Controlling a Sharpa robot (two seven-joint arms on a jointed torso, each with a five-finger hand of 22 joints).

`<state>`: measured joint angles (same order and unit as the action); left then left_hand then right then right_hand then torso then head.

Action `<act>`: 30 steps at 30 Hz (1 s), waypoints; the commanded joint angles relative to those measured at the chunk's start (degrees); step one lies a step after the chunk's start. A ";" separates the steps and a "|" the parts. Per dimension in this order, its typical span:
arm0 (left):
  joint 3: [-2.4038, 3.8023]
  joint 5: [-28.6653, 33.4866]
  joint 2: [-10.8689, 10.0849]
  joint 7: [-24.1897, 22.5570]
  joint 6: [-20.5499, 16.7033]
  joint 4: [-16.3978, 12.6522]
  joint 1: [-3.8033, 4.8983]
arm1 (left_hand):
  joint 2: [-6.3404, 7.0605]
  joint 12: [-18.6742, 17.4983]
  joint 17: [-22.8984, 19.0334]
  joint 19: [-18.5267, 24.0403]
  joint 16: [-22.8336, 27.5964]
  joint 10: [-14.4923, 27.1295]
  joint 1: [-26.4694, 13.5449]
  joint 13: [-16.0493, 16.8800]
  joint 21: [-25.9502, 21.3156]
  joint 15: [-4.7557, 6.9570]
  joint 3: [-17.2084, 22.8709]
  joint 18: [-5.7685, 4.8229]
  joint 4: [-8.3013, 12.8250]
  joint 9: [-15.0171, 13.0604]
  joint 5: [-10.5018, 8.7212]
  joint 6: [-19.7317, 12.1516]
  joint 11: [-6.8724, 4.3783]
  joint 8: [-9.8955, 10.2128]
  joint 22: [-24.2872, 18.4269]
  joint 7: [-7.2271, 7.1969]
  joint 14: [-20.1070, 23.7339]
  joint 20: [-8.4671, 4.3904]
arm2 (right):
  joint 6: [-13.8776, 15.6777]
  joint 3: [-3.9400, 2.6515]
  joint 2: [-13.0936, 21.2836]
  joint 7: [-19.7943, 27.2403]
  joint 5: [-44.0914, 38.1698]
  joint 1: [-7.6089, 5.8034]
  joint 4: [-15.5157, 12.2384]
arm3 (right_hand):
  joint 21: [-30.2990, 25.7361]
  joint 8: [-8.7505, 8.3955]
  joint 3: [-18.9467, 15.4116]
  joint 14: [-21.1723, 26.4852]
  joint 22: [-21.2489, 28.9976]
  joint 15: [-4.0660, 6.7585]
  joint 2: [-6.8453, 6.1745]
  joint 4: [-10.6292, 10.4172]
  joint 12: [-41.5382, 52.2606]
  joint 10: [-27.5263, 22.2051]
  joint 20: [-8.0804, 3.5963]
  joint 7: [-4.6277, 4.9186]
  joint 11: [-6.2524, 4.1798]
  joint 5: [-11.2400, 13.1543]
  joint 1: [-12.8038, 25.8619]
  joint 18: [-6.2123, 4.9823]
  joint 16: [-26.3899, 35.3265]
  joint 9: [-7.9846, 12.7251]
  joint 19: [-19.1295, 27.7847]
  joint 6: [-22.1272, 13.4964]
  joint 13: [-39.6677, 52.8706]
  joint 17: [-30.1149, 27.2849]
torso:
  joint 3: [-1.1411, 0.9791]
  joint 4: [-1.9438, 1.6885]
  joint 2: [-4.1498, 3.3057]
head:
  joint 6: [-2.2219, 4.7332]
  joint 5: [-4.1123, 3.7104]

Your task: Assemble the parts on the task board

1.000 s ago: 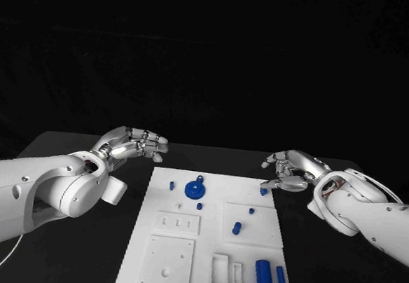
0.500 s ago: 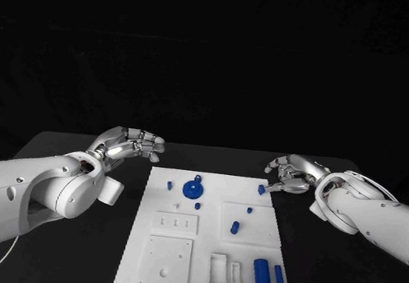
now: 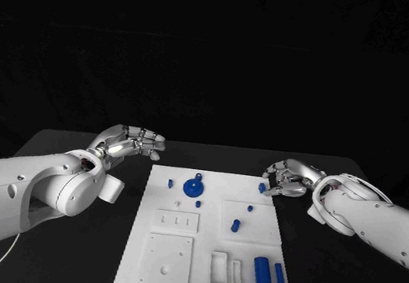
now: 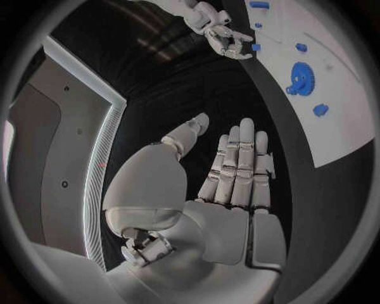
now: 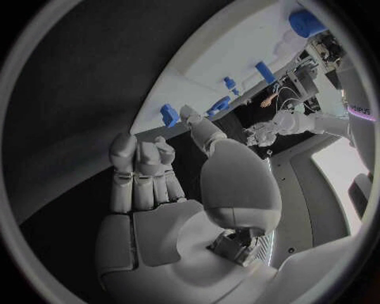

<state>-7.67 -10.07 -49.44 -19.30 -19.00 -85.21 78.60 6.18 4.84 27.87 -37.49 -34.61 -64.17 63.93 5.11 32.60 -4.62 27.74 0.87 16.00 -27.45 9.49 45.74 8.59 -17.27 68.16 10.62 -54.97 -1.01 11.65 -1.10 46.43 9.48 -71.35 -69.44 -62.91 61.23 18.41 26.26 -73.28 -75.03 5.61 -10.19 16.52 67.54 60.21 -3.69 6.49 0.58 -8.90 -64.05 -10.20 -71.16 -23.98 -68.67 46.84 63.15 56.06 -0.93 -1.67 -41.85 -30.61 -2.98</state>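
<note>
Part (image 3: pixel 262 188) half-hidden by right hand (image 3: pixel 286 178)

1. A black desk (image 3: pixel 81 150) carries everything.
2. The white task board (image 3: pixel 196 282) lies flat on its middle, running lengthwise from the near edge toward the far side.
3. Bare black desk surface flanks the board on the left and right.
</note>
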 commanded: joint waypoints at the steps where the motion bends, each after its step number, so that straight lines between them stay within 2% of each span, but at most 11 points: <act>1: 0.04 -0.21 0.09 -0.59 0.53 -0.07 0.05 | -0.07 -0.39 0.10 -0.26 -0.35 -0.05 0.12 -0.02 -0.32 -0.09 -0.03 0.09 0.10 -0.07 -0.14 -0.13 0.09 0.35 0.06 0.18 0.23 0.02 | -2.17 0.00 -0.28 0.89 0.37 0.26 0.23 | -0.37 -0.10 0.20 0.11 -0.88 0.46 0.31 -0.07 -0.13 -0.02 0.00 0.09 -0.42 -1.10 -0.49 -4.80 0.26 0.08 0.50 0.55 -0.06 0.11 | 0.04 0.02 0.08 | -0.17 0.05; 4: 0.04 -0.21 0.10 -0.59 0.52 -0.04 0.05 | -0.07 -0.39 0.10 -0.26 -0.35 -0.04 0.12 -0.02 -0.33 -0.09 -0.03 0.08 0.10 -0.07 -0.14 -0.14 0.10 0.35 0.06 0.18 0.24 0.02 | -2.50 0.01 -0.49 0.97 0.37 0.49 0.51 | -0.38 0.04 1.01 0.13 -0.88 0.44 0.91 -0.12 -0.15 -0.08 0.11 0.12 -0.39 -2.79 -1.13 -4.80 0.34 0.08 0.58 1.04 -0.07 0.12 | 0.04 0.03 0.09 | -0.23 0.08; 8: 0.04 -0.21 0.07 -0.58 0.50 -0.05 0.05 | -0.08 -0.40 0.10 -0.26 -0.35 -0.04 0.13 -0.02 -0.33 -0.09 -0.02 0.08 0.10 -0.07 -0.14 -0.14 0.10 0.35 0.06 0.18 0.24 0.02 | -2.80 0.01 -0.80 1.09 0.37 0.77 0.73 | -0.36 0.14 2.04 0.15 -0.90 0.43 1.53 -0.22 -0.14 -0.13 0.26 0.12 -0.39 -3.47 -1.52 -4.80 0.39 0.13 0.63 1.50 -0.07 0.15 | 0.05 0.03 0.10 | -0.26 0.05; 11: 0.04 -0.21 0.08 -0.56 0.51 -0.04 0.05 | -0.08 -0.41 0.10 -0.26 -0.36 -0.04 0.13 -0.03 -0.33 -0.09 -0.02 0.08 0.10 -0.07 -0.14 -0.15 0.10 0.36 0.06 0.18 0.24 0.02 | -2.99 0.01 -1.07 1.22 0.38 0.92 0.89 | -0.33 0.16 3.38 0.17 -0.91 0.42 2.30 -0.52 -0.16 -0.19 0.42 0.12 -0.38 -2.97 -1.57 -4.80 0.45 0.22 0.67 1.89 -0.09 0.18 | 0.06 0.03 0.11 | -0.27 0.07; 16: 0.04 -0.22 0.08 -0.50 0.55 -0.02 0.05 | -0.09 -0.41 0.10 -0.26 -0.36 -0.04 0.12 -0.03 -0.34 -0.10 -0.02 0.08 0.09 -0.07 -0.14 -0.15 0.11 0.37 0.07 0.19 0.25 0.02 | -3.02 0.01 -1.27 1.35 0.49 1.02 1.05 | -0.24 0.11 6.10 0.17 -0.94 0.32 2.87 -1.27 -0.13 -0.21 0.62 0.16 -0.31 -1.32 -1.29 -4.80 0.49 0.42 0.69 2.42 -0.10 0.26 | 0.06 0.03 0.10 | -0.31 0.09; 26: 0.04 -0.22 0.01 -0.45 0.60 -0.01 0.05 | -0.11 -0.44 0.10 -0.27 -0.37 -0.03 0.03 -0.03 -0.35 -0.10 -0.05 0.06 0.03 -0.07 -0.14 -0.17 0.13 0.38 0.07 0.21 0.25 0.03 | -3.28 0.03 -1.61 1.35 0.56 1.21 1.18 | 0.12 -0.11 10.51 0.08 -0.98 0.20 3.17 -2.90 0.04 -0.19 0.64 0.36 -0.15 1.38 -0.63 -4.80 0.44 0.79 0.60 2.91 -0.08 0.47 | 0.06 0.04 0.09 | -0.54 0.10; 30: 0.04 -0.22 0.05 -0.47 0.56 0.08 0.05 | -0.14 -0.45 0.10 -0.28 -0.38 -0.02 -0.05 -0.03 -0.35 -0.11 -0.06 0.05 -0.03 -0.07 -0.13 -0.19 0.15 0.39 0.08 0.22 0.26 0.04 | -3.18 0.04 -1.77 1.32 0.56 1.49 1.19 | 0.19 -0.10 11.13 0.06 -0.98 0.17 3.22 -3.21 0.08 -0.17 0.63 0.40 -0.11 1.71 -0.44 -4.80 0.42 0.82 0.58 3.05 -0.08 0.51 | 0.03 0.06 0.13 | -0.66 0.65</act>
<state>-7.68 -10.10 -49.49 -19.26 -18.98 -85.10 78.60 6.18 4.63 27.90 -37.49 -34.61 -64.17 63.93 5.11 32.60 -4.62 27.74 0.87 16.00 -27.44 9.49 45.74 8.59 -17.27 68.14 10.62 -54.97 -1.01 9.45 -1.08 44.69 10.15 -70.95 -68.08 -61.71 61.23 18.41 37.11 -73.16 -75.03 5.73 -7.23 13.27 67.54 60.19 -3.27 5.54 0.38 -7.53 -64.72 -10.24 -70.94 -23.22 -68.26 48.02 63.10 56.52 -0.87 -1.61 -41.74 -31.25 -2.51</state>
